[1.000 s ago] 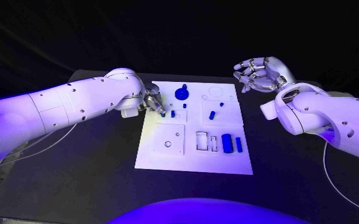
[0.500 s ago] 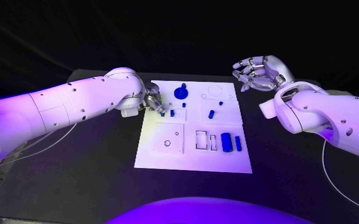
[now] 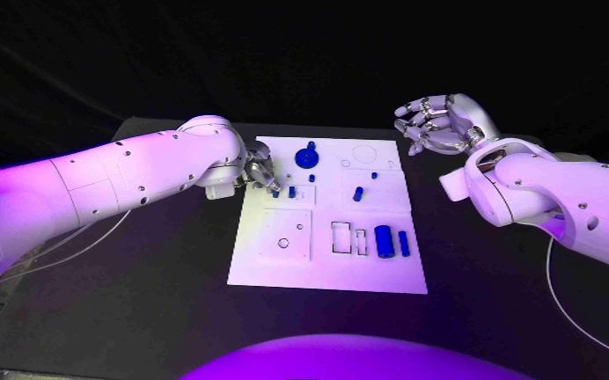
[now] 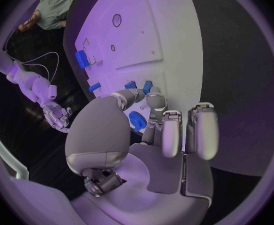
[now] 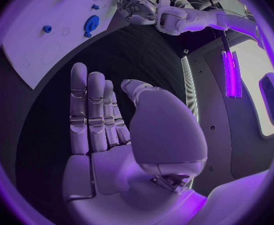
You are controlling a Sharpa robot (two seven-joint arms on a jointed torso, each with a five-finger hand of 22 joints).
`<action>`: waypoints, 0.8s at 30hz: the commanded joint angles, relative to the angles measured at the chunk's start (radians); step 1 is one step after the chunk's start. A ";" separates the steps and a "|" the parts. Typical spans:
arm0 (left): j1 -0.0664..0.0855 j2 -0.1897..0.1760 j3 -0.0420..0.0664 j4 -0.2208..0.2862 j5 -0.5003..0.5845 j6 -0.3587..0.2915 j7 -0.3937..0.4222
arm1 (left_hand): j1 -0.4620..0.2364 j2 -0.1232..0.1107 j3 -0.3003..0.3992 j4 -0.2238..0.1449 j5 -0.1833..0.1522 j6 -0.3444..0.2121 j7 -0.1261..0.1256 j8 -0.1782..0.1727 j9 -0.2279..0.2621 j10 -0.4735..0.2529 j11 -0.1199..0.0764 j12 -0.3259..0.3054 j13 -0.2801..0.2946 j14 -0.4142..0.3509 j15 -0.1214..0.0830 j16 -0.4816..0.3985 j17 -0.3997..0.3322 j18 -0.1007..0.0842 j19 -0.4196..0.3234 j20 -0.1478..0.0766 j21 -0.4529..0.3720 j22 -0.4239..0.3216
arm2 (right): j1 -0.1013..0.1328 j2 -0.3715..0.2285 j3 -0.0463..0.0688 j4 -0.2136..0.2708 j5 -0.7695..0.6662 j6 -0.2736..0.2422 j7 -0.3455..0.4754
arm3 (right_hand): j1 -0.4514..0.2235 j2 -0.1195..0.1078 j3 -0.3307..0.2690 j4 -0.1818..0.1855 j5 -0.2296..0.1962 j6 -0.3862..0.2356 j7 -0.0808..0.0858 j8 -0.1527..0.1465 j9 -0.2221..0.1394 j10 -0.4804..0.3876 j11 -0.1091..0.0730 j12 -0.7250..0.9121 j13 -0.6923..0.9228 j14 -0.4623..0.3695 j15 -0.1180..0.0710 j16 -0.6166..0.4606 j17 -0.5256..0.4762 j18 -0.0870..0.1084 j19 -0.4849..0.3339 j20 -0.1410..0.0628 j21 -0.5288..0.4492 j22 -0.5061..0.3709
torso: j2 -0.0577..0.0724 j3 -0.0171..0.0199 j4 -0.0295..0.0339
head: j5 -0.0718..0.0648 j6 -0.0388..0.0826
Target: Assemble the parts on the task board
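The white task board [image 3: 327, 261] lies in the middle of the black table. My left hand [image 3: 261, 172] hovers low over the board's left edge. Its thumb and fingertips [image 4: 154, 100] sit apart, right beside two short blue pegs [image 3: 277, 193] [image 4: 130, 85], with one of the pegs between them. A blue gear-shaped part [image 3: 307, 157] [image 4: 137, 120] stands near the far edge. Small blue pieces [image 3: 359, 193] dot the middle, and two blue cylinders [image 3: 384, 242] lie at the right. My right hand [image 3: 438, 125] [image 5: 111, 130] is raised beyond the board's far right corner, empty, fingers partly curled.
Rectangular slots [image 3: 342, 237] and a small round hole [image 3: 284, 244] mark the near half of the board. The table's far edge [image 3: 190, 121] runs behind my left arm. The right wrist view also shows the board [image 5: 24, 40] and my left hand [image 5: 133, 7].
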 commanded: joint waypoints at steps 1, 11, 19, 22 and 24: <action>-0.004 0.003 -0.003 0.000 0.005 0.019 -0.002 | -0.017 -0.004 0.044 -0.062 -0.008 0.005 -0.006 -0.011 -0.008 -0.002 -0.011 -0.003 0.003 0.101 -0.006 0.006 0.248 -0.010 0.009 -0.011 -0.002 0.031 | 0.000 0.000 0.000 0.002 -0.004 0.002 0.010 | -0.007 0.001 0.003 -0.002 0.006 -0.007 0.002 0.007 -0.001 -0.008 -0.001 0.006 -0.001 0.006 -0.002 -0.005 0.001 0.012 0.010 0.000 -0.005 -0.001 | 0.000 -0.0007 0.0005 | 0.000 -0.001; -0.004 0.002 -0.003 -0.005 0.007 0.013 -0.004 | -0.044 -0.008 -0.032 -0.013 -0.011 0.019 -0.004 -0.032 -0.027 -0.008 -0.010 -0.003 0.006 0.101 -0.006 0.005 0.246 -0.010 0.009 -0.012 -0.004 0.030 | 0.000 -0.001 0.000 0.002 -0.004 0.002 0.010 | -0.007 0.001 0.003 -0.002 0.006 -0.007 0.002 0.007 -0.001 -0.008 -0.001 0.006 -0.001 0.006 -0.002 -0.005 0.001 0.012 0.010 0.000 -0.005 -0.001 | 0.000 -0.0004 -0.0008 | 0.000 0.002; -0.004 -0.006 -0.002 -0.002 0.007 -0.005 -0.004 | -0.065 -0.013 -0.083 0.032 -0.012 0.026 -0.001 -0.044 -0.036 -0.010 -0.007 -0.004 0.007 0.100 -0.004 0.003 0.244 -0.010 0.009 -0.011 -0.005 0.029 | 0.000 -0.001 0.000 0.001 -0.004 0.002 0.010 | -0.007 0.001 0.003 -0.002 0.006 -0.007 0.002 0.007 -0.001 -0.008 -0.001 0.006 -0.001 0.006 -0.002 -0.005 0.001 0.012 0.010 0.000 -0.005 -0.001 | 0.000 -0.0008 -0.0010 | -0.001 0.005; -0.004 -0.011 0.000 0.002 0.007 -0.014 -0.004 | -0.073 -0.013 -0.109 0.057 -0.012 0.028 0.000 -0.048 -0.039 -0.011 -0.006 -0.004 0.008 0.100 -0.003 0.003 0.243 -0.010 0.009 -0.010 -0.006 0.029 | 0.000 -0.001 0.000 0.000 -0.006 0.004 0.008 | -0.009 0.001 0.003 -0.002 0.006 -0.008 0.002 0.006 -0.002 -0.009 0.000 0.006 -0.002 0.007 -0.001 -0.007 0.002 0.012 0.011 0.000 -0.007 -0.002 | -0.001 -0.0013 -0.0011 | -0.002 0.006; -0.004 -0.014 0.001 0.005 0.007 -0.018 -0.004 | -0.079 -0.015 -0.125 0.072 -0.012 0.029 0.002 -0.050 -0.040 -0.012 -0.005 -0.004 0.007 0.100 -0.002 0.003 0.243 -0.009 0.009 -0.010 -0.006 0.028 | 0.000 -0.001 0.000 0.000 -0.009 0.006 0.006 | -0.008 0.000 0.003 -0.004 0.006 -0.010 0.002 0.006 -0.002 -0.011 0.000 0.005 -0.003 0.006 -0.001 -0.009 0.003 0.012 0.010 0.000 -0.008 -0.003 | -0.001 -0.0008 -0.0004 | -0.002 0.007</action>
